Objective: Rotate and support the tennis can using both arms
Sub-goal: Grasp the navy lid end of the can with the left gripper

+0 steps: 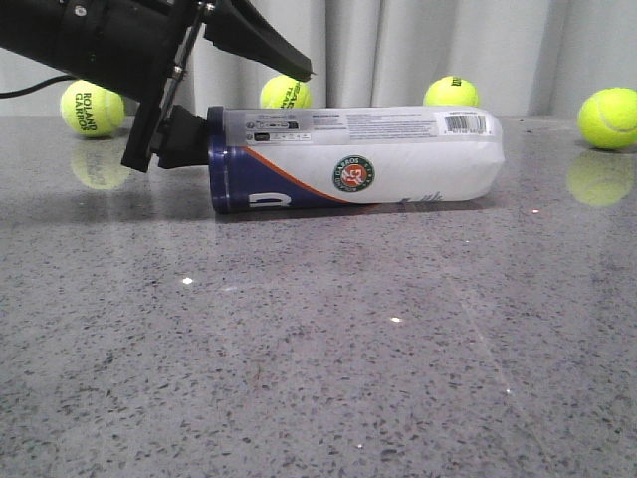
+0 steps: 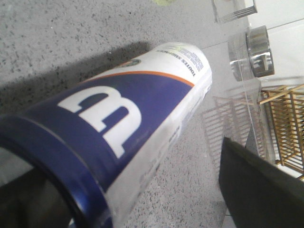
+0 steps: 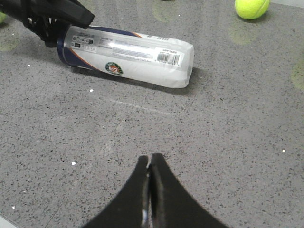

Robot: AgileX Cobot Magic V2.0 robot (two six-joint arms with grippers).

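The right claw (image 3: 150,164) hung over bare grey tabletop (image 1: 318,378), fingers pressed together, well apart from the tennis can (image 1: 358,156). The can lay on its side, showing a round Roland Garros logo (image 1: 353,173), a barcode (image 1: 466,122) and a white "W" on navy. The left claw (image 1: 204,95) stood spread at its navy rim. Behind the can, one tennis ball (image 1: 92,108) read "ROLAND GARROS".
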